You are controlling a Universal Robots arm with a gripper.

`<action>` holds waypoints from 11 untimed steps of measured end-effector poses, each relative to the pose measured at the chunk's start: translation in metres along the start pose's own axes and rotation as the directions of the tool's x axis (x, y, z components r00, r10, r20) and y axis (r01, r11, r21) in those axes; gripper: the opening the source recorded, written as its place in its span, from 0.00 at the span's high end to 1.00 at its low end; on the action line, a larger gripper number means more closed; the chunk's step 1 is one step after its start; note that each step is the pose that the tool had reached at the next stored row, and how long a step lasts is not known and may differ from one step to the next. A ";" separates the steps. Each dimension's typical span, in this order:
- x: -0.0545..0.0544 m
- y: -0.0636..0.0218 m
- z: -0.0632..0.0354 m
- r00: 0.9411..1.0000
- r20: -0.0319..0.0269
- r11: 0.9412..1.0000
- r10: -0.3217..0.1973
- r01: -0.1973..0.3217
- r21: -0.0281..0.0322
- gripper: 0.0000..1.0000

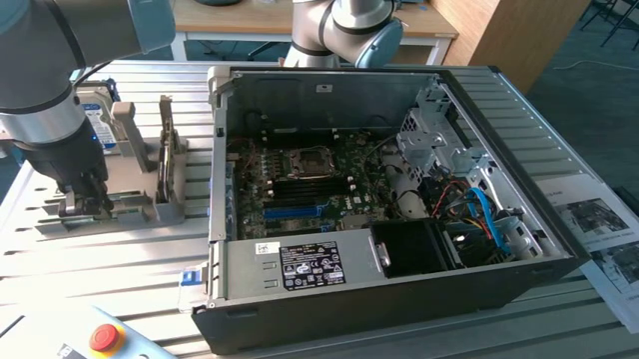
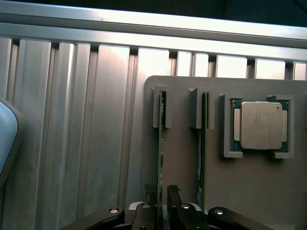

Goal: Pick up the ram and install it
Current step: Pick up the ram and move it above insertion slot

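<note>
- Our gripper (image 2: 162,201) is down over the grey holder tray (image 2: 249,191), fingers clamped on the ram (image 2: 160,143), we think.
- It stands on edge in its slot, so the top edge's easy to pinch.
- Spare stick (image 2: 203,143) and CPU (image 2: 260,125) sit beside it.

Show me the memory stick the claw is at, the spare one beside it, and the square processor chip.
ram (image 2: 160,158), wrist view, upper edge.
second ram stick (image 2: 202,153), wrist view, upper edge.
processor chip (image 2: 260,125), wrist view, metal lid.

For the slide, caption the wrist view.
Gripper straddling a thin green RAM stick standing edgewise in a grey holder, beside a silver-lidded square processor.
</note>
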State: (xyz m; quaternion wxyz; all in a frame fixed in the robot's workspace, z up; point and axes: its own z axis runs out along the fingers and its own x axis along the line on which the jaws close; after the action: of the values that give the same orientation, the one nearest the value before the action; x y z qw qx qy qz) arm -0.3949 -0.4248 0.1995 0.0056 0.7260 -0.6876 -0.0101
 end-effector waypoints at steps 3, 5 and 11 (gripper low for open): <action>0.000 0.0000 -0.0001 1.000 0.000 1.000 0.000 0.000 0.000 0.77; 0.000 0.0000 -0.0001 1.000 0.000 1.000 0.000 0.000 0.000 0.77; 0.001 -0.0005 -0.0001 1.000 0.000 1.000 0.000 0.000 0.000 0.77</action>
State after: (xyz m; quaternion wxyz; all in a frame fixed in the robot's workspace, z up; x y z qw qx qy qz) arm -0.3943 -0.4262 0.1996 0.0057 0.7259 -0.6877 -0.0102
